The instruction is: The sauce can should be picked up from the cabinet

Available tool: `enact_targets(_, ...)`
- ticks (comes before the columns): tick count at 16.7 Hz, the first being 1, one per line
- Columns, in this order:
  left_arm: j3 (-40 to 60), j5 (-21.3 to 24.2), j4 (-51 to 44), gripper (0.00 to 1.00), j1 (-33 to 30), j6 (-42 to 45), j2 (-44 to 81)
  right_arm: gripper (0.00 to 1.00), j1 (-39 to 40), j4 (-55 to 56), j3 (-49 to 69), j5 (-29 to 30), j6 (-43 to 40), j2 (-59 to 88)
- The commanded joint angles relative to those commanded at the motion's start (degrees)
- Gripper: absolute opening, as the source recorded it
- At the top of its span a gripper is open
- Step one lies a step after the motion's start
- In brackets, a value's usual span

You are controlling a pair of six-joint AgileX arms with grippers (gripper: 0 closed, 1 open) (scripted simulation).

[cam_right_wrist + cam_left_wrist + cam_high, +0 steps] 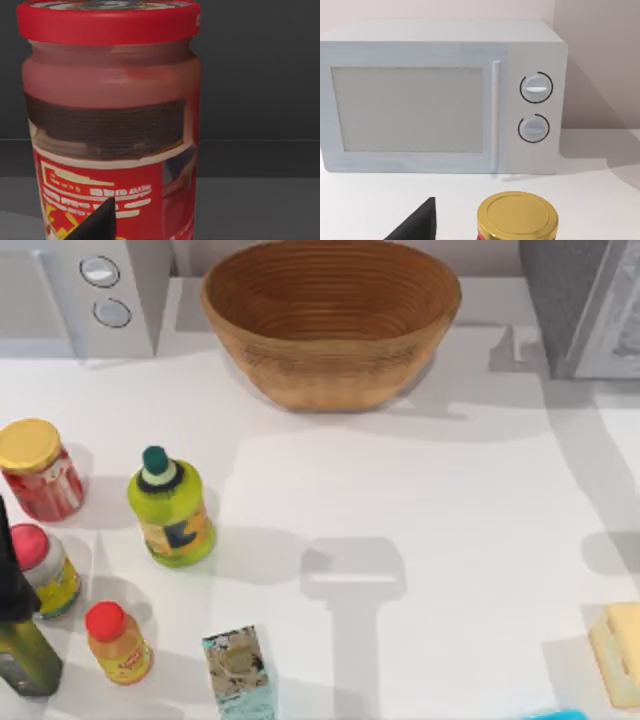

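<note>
The sauce can (pixel 110 125) stands upright and very close in the right wrist view. It has a red rim, a brownish band and a red-orange label, with the dark inside of the cabinet (pixel 260 90) behind it. A black part of my right gripper (pixel 97 222) shows just in front of the can's lower label. From above, the cabinet (pixel 580 300) is the dark grey box at the table's back right. A black part of my left gripper (pixel 417 225) hangs low at the left, near the yellow-lidded jar.
A white microwave (pixel 90 290) stands back left and a big wooden bowl (pixel 330 320) back centre. Along the left are a yellow-lidded red jar (pixel 38 470), a green bottle (pixel 172 505), small bottles (pixel 118 642) and a carton (pixel 240 672). A pale block (pixel 620 650) lies front right.
</note>
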Motion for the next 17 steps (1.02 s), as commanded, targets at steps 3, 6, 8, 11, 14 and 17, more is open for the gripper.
enact_targets(3, 0.00, 0.00, 0.00, 1.00, 0.00, 0.00, 0.00, 1.00, 0.00, -0.01, 0.04, 0.00, 0.00, 0.02)
enact_targets(6, 0.00, 0.00, 0.00, 1.00, 0.00, 0.00, 0.00, 1.00, 0.71, 0.31, 0.30, 0.89, 0.01, 0.09)
enact_targets(8, 0.00, 0.00, 0.00, 1.00, 0.00, 0.00, 0.00, 1.00, 3.06, 0.52, 1.21, 3.53, 0.12, 1.26)
enact_targets(11, 0.00, 0.00, 0.00, 1.00, 0.00, 0.00, 0.00, 1.00, 7.84, 0.89, 2.52, 8.44, 0.32, 3.46)
enact_targets(14, 0.00, 0.00, 0.00, 1.00, 0.00, 0.00, 0.00, 1.00, 10.46, 1.07, 3.19, 11.10, 0.41, 4.66)
enact_targets(17, 0.00, 0.00, 0.00, 1.00, 0.00, 0.00, 0.00, 1.00, 10.23, 1.05, 2.91, 10.96, 0.41, 4.44)
